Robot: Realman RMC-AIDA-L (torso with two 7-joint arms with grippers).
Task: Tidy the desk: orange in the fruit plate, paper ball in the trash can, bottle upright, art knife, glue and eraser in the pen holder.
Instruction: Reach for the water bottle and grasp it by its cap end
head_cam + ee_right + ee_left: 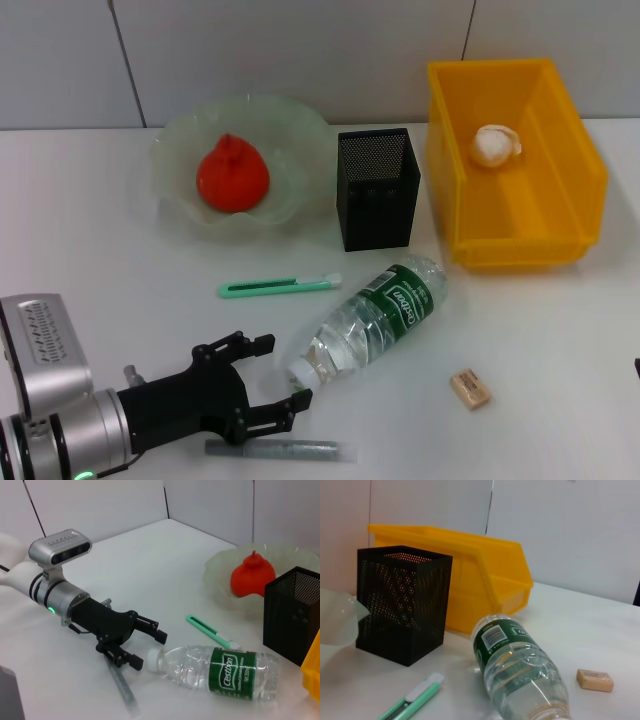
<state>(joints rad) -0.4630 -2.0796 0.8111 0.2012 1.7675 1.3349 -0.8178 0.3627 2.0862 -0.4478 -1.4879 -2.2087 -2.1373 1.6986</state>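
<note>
The bottle [375, 320] lies on its side on the desk [560, 330], white cap toward my left gripper [283, 372]. That gripper is open, its black fingers flanking the cap end without closing on it; the right wrist view shows the gripper [150, 650] beside the bottle [225, 672]. The glue [280, 451] lies under the gripper. The art knife [280, 287] rests in front of the fruit plate [180, 150], which holds the orange [232, 175]. The paper ball [495, 145] sits in the trash can [570, 120]. The eraser [470, 388] lies right of the bottle. The pen holder [375, 188] stands upright. My right gripper is out of view.
The pen holder stands between the fruit plate and the trash can, close behind the bottle's base. A dark sliver [637, 368] shows at the head view's right edge. White wall panels back the desk.
</note>
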